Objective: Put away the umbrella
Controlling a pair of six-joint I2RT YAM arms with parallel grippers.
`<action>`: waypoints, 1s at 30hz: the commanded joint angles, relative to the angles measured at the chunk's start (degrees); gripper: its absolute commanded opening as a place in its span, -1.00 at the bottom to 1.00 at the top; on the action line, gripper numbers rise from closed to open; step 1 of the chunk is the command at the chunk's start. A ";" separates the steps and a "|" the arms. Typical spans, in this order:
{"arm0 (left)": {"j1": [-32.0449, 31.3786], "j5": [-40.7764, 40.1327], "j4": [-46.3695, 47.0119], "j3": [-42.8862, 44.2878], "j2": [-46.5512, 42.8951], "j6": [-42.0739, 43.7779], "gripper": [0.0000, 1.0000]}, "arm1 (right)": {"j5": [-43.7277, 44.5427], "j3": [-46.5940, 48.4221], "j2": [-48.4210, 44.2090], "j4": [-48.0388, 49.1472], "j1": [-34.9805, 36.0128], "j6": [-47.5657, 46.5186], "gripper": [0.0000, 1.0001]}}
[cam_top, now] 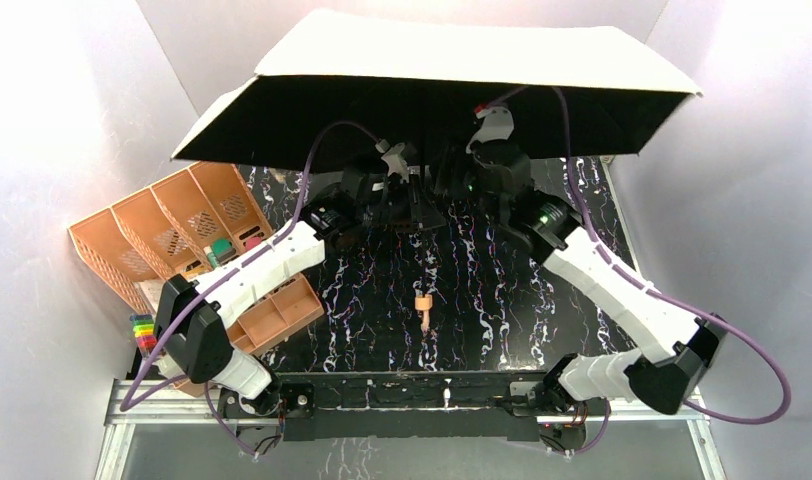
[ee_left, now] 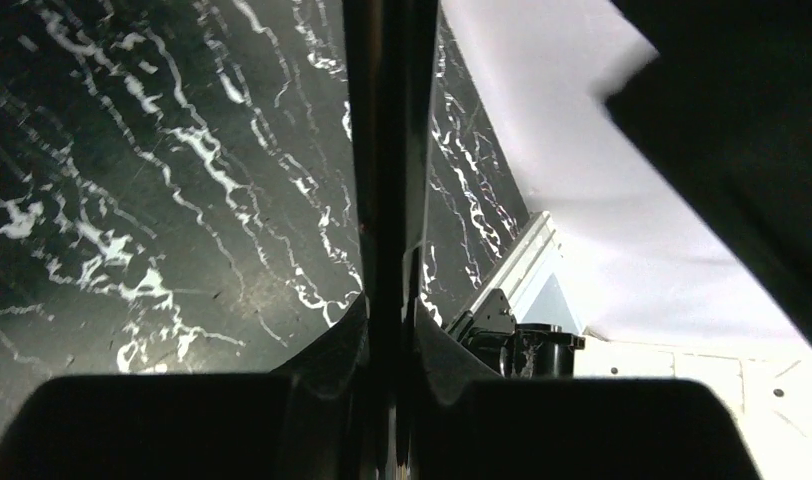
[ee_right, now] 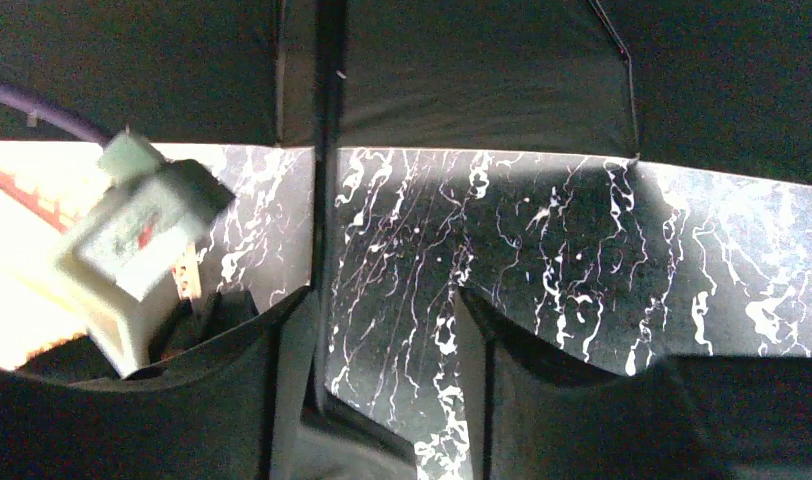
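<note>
1. One orange organizer point(cam_top: 132, 235) is standing at the left edge of the table point(cam_top: 502, 310), its slots holding small green and red items too small to name.
2. The umbrella point(cam_top: 462, 60) is sitting open over the far side, white canopy up and black lining facing the table. Its shaft point(ee_right: 327, 250) is running far to near, ending at the tan handle point(cam_top: 423, 303) mid-table.
3. The left gripper point(ee_left: 390, 310) is pinching the shaft.
4. The right gripper point(ee_right: 382, 300) is standing spread, with the shaft lying against one finger.

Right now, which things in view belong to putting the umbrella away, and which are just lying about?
Job: umbrella, its tan handle, left gripper shut on the shaft, right gripper open.
Lying about: orange organizer, coloured stack beside it.
</note>
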 commanded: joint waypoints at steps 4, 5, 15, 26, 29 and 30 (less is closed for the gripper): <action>0.65 -1.62 -4.24 -1.04 -3.44 -1.35 -1.00 | -4.80 -14.00 -11.99 17.07 -1.32 3.14 0.47; 0.71 -1.55 -4.57 -1.05 -3.38 -1.00 -1.00 | -6.37 -14.91 -12.30 17.81 -2.50 3.66 0.50; 0.69 -1.86 -7.98 -3.58 -4.85 2.50 -1.00 | -36.17 -16.10 -8.18 29.45 -16.89 15.91 0.54; 0.67 -1.65 -7.51 -7.99 -7.84 2.19 -1.00 | -40.73 -14.58 1.68 43.75 -17.93 23.16 0.56; 0.67 -1.55 -7.55 -8.50 -8.26 2.19 -1.00 | -42.38 -14.54 4.70 48.63 -17.95 23.84 0.56; 0.64 -1.47 -7.51 -8.66 -8.39 2.24 -1.00 | -42.69 -14.42 5.44 49.95 -17.95 23.89 0.57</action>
